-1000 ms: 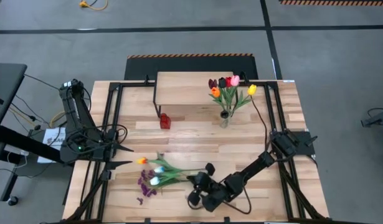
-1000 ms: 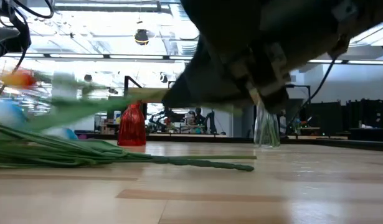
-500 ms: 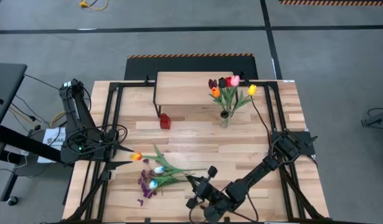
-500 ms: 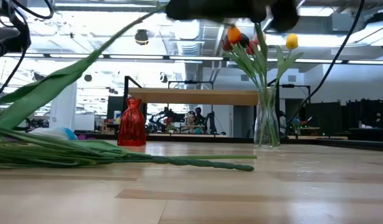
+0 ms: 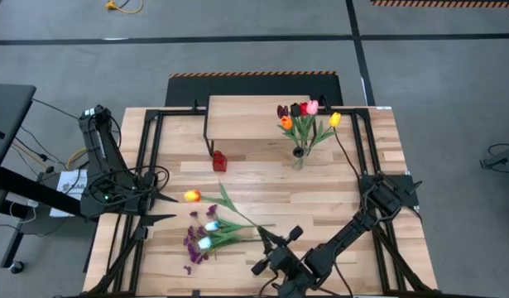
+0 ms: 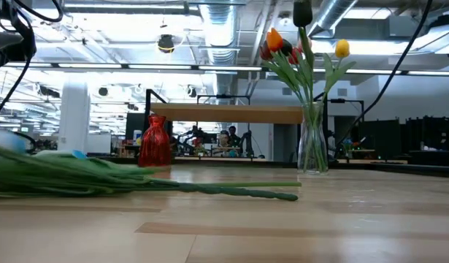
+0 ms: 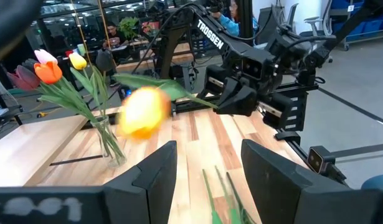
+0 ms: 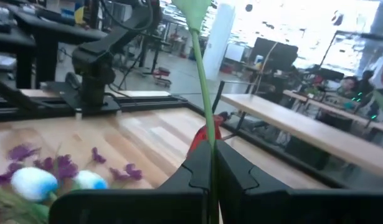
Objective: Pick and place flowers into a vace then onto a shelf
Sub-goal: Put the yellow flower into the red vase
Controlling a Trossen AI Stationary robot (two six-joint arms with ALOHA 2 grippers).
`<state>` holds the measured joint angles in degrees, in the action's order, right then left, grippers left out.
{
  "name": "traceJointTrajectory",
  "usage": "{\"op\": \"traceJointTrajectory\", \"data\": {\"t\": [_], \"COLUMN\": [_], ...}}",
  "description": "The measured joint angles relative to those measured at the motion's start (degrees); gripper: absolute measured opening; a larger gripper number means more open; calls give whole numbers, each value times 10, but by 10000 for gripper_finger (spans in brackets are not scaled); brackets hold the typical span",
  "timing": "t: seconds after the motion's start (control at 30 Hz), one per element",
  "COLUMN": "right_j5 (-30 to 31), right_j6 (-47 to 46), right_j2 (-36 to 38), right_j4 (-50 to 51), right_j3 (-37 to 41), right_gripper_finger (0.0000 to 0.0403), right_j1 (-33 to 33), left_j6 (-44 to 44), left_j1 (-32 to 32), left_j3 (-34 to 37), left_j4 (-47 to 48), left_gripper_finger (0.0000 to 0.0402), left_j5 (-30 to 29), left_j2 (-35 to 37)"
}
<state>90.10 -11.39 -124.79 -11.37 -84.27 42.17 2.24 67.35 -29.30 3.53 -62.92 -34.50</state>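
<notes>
High view: clear vase (image 5: 298, 157) holds tulips (image 5: 305, 116); right claw (image 5: 266, 247) clamped on orange tulip (image 5: 191, 196) stem; left claw (image 5: 165, 208) apart.

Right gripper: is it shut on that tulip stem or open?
Shut on it. In the right wrist view the right gripper has both fingers pressed against the green stem, which rises from between them, lifted off the table.

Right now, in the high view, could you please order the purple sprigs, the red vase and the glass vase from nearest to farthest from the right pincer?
From the right pincer:
1. Purple sprigs, beside it toward the left arm.
2. Red vase, mid-table by the shelf leg.
3. Glass vase, far side; nearly as distant as the red vase.
</notes>
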Motion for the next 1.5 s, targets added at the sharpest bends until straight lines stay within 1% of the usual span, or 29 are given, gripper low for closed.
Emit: {"op": "traceJointTrajectory", "data": {"t": [0.1, 0.2, 0.33, 0.43, 0.53, 0.57, 0.67, 0.8, 0.87, 0.97, 1.07, 1.17, 1.27, 1.37, 1.5], "right_j5": [0, -5, -26, -35, -38, -41, -53, -71, -103, -179, -256, -319, -396, -438, -476], "right_j6": [75, 124, 149, 146, 145, 148, 184, 268, 325, 402, 431, 417, 378, 345, 322], "right_j2": [0, 0, 0, 0, 0, 0, 0, 0, 0, 0, 1, 1, 0, 0, -1], "right_j4": [-57, -102, -146, -152, -163, -168, -211, -305, -369, -470, -515, -518, -517, -507, -499], "right_j3": [0, 0, 0, 0, 0, 0, 0, 0, 0, 0, 0, 0, 0, 0, 0], "right_gripper_finger": [0, 0, 0, 0, 0, 0, 0, 0, 0, 0, 0, 0, 0, 0, 0], "right_j1": [-10, -17, -19, -24, -31, -34, -41, -55, -64, -80, -96, -115, -135, -152, -166], "left_j6": [1, 1, 2, 5, -6, -16, -47, -79, -81, -75, -65, -61, -68, -73, -81], "left_j1": [0, 0, 0, -9, -28, -37, -68, -115, -138, -174, -203, -226, -240, -248, -256], "left_j3": [0, 0, 0, 1, 20, 29, 61, 98, 112, 128, 129, 129, 129, 129, 129], "left_j4": [0, 0, 0, -10, -73, -103, -201, -329, -378, -429, -445, -469, -496, -518, -538], "left_gripper_finger": [171, 171, 171, 171, 171, 171, 171, 171, 171, 171, 171, 171, 171, 171, 171], "left_j5": [0, 0, 0, 1, 3, 13, 55, 122, 160, 214, 259, 310, 338, 357, 360], "left_j2": [0, 0, 0, -2, -8, -12, -22, -34, -38, -49, -63, -81, -103, -120, -135]}}
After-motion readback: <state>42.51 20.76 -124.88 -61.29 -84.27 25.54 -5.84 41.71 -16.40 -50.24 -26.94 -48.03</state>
